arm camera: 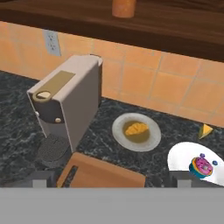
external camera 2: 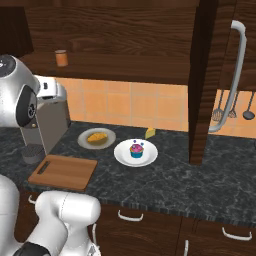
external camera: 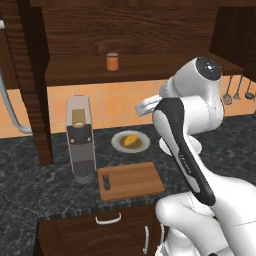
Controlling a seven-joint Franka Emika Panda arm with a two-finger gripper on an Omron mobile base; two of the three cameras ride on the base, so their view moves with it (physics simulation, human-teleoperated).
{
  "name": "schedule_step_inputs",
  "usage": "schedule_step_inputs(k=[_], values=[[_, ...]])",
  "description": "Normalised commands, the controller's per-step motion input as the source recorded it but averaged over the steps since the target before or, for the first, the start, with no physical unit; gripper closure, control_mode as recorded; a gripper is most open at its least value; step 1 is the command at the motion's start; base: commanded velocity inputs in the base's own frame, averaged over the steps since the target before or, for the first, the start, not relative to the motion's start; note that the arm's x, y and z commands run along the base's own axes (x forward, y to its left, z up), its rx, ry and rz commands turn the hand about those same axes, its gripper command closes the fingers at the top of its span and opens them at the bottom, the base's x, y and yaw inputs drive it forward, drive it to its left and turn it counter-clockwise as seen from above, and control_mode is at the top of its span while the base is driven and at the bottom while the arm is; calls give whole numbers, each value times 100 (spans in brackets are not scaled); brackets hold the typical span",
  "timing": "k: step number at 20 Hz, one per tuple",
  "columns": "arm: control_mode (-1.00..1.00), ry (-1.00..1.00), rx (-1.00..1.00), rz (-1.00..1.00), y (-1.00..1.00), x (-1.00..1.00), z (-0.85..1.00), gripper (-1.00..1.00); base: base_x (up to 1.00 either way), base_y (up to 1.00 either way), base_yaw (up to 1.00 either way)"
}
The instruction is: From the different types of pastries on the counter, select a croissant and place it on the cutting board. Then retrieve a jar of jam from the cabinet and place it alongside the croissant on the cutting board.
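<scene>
1. The cutting board [arm camera: 103, 175] lay nearest the camera, just ahead of and below the end effector [arm camera: 111, 183], a flat mid-brown wooden rectangle with a dark slot handle.
2. The end effector hung high above the table [arm camera: 17, 109], its tips spread wide and holding nothing.
3. The croissant [arm camera: 136, 129], small, lumpy and golden-yellow, sat on a round grey plate [arm camera: 151, 142] straight beyond the board.
4. The cupcake [arm camera: 201, 166] (pink frosting, blue wrapper) sat on a white plate [arm camera: 177, 159] off to the right of the end effector's line.
5. The jar of jam [arm camera: 124, 6], an orange-brown cylinder, stood far ahead and above, on the cabinet shelf [arm camera: 183, 33].
6. Likely risk: a descent drifting right could take the cupcake; closing on the plate rim could tip the croissant off.
7. The tall grey coffee machine [arm camera: 65, 103], ahead to the left, could be clipped on approach.
</scene>
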Motion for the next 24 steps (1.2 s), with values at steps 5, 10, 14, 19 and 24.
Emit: schedule_step_inputs(k=[5,10,14,19,24], values=[[-100,-5,10,-1,14,15,81,-100,0,0,0],[-100,-4,4,-1,28,22,66,-100,0,0,0],[-100,-1,0,-2,2,68,38,-100,0,0,0],[-100,0,1,0,0,11,-5,-100,0,0,0],[-100,1,-1,-1,3,13,-19,-100,0,0,0]])
